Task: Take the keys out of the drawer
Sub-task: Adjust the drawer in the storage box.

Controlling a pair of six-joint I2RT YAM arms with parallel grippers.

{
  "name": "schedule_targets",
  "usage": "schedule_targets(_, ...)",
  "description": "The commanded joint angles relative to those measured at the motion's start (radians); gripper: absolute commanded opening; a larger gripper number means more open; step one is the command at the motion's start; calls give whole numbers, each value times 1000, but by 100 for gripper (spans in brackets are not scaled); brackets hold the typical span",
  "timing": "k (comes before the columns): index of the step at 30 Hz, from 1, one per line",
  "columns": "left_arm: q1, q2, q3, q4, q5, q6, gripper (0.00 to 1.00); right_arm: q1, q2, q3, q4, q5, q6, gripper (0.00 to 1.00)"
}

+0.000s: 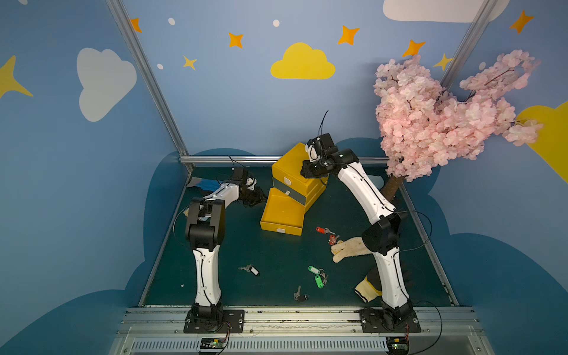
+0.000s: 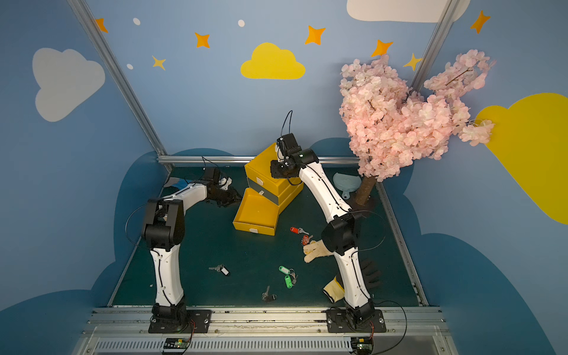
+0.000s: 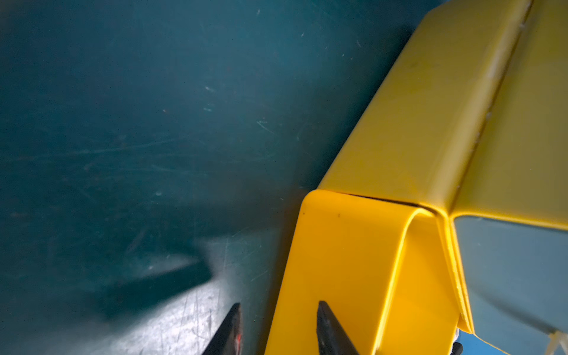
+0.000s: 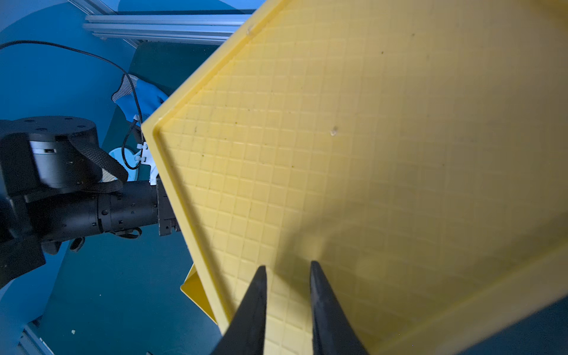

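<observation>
The yellow drawer [image 1: 284, 212] [image 2: 258, 212] stands pulled out from the bottom of the yellow cabinet [image 1: 289, 163], and its inside shows only bare floor. Several keys lie on the green mat: red-tagged keys [image 1: 321, 230], green-tagged keys [image 1: 316, 276] [image 2: 287, 278], black-and-white-tagged keys [image 1: 252, 270] and black-tagged keys [image 1: 301, 296]. My left gripper [image 1: 261, 196] [image 3: 278, 304] is open at the drawer's left wall [image 3: 338, 246], one finger over the wall and one over the mat. My right gripper [image 1: 304, 175] [image 4: 287, 266] hangs open over the cabinet's gridded top [image 4: 368, 153], holding nothing.
A cream glove [image 1: 347, 249] lies by the red-tagged keys, partly under my right arm. A yellow-and-black glove [image 1: 368, 289] lies near the front right. A blue glove [image 1: 209, 184] sits back left. The pink blossom tree [image 1: 430, 116] fills the back right corner.
</observation>
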Motion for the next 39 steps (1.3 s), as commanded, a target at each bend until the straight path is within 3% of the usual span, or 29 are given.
schedule_targets(1, -48, 1, 37, -47, 134, 48, 41, 34, 89, -80, -300, -32, 27, 26)
schedule_targets(12, -38, 86, 192, -161, 87, 149, 42, 56, 85, -110, -384, -9, 16, 25)
schedule_targets(17, -16, 85, 167, -111, 82, 137, 42, 64, 66, -120, -391, 11, 21, 26)
schedule_targets(39, -54, 222, 354, -114, 164, 224, 42, 129, 117, -53, -438, 15, 56, 25)
